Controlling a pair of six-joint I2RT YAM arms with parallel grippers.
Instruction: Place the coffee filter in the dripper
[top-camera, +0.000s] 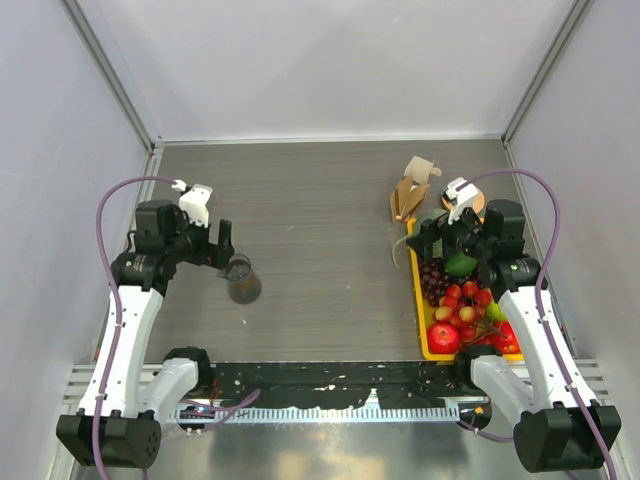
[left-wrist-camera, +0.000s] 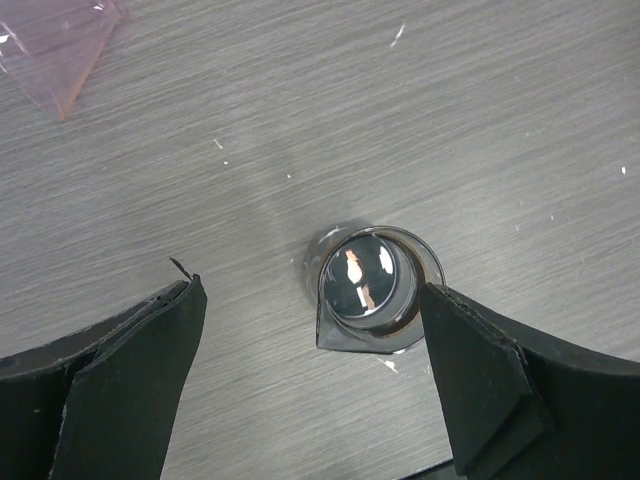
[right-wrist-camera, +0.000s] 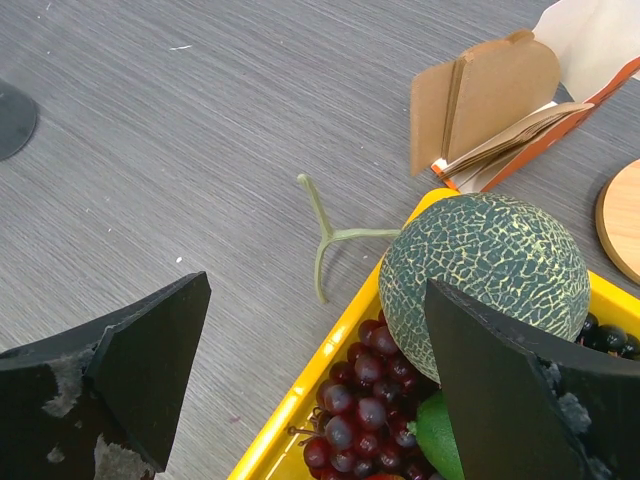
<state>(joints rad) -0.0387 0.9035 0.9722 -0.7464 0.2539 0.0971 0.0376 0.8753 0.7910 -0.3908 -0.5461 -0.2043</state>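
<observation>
The dripper (top-camera: 243, 281), a small clear glass cup with a dark centre, stands on the table left of the middle. In the left wrist view the dripper (left-wrist-camera: 373, 285) sits between my open jaws, close to the right finger (left-wrist-camera: 480, 380). My left gripper (top-camera: 226, 248) (left-wrist-camera: 310, 300) is open and empty just above it. No single coffee filter shows apart from the bunch of brown filters (top-camera: 406, 197) (right-wrist-camera: 486, 108) in its orange and white holder. My right gripper (top-camera: 428, 240) (right-wrist-camera: 318, 300) is open and empty over the left rim of the yellow tray (right-wrist-camera: 300, 400).
The yellow fruit tray (top-camera: 417, 300) at right holds a melon (right-wrist-camera: 485, 275), grapes (right-wrist-camera: 385, 400), and red fruit (top-camera: 445, 336). A wooden disc (right-wrist-camera: 622, 220) lies behind it. A pink clear sheet (left-wrist-camera: 60, 45) lies on the table far from the dripper.
</observation>
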